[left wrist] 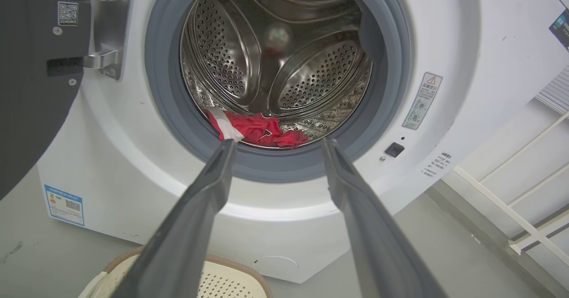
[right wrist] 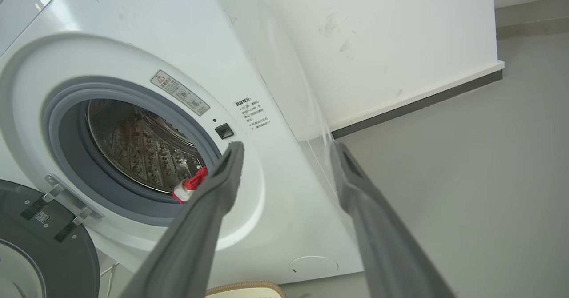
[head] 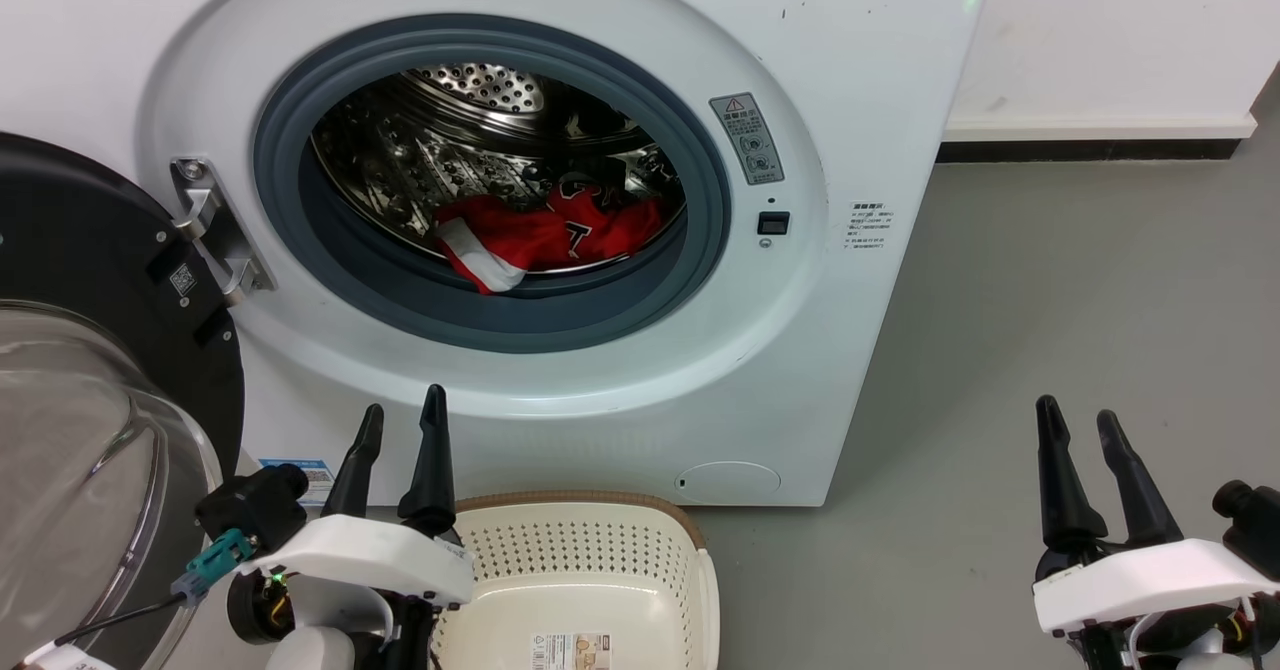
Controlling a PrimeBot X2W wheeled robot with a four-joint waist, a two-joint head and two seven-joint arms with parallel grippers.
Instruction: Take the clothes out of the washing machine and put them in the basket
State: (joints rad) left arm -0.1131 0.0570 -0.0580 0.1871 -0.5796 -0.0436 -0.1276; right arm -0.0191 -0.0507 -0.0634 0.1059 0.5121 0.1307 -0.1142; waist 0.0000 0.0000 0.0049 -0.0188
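Observation:
The white washing machine stands with its round door swung open to the left. Red clothes with a white band lie at the bottom front of the steel drum, and show as clothes in the left wrist view and clothes in the right wrist view. On the floor in front sits the cream basket, with nothing but its label inside. My left gripper is open, low and left of the basket. Off to the far right, my right gripper is open.
Grey floor spreads to the right of the machine, up to a white wall with a dark skirting. The open door's glass bowl bulges out beside my left arm. A white rail frame shows to the right in the left wrist view.

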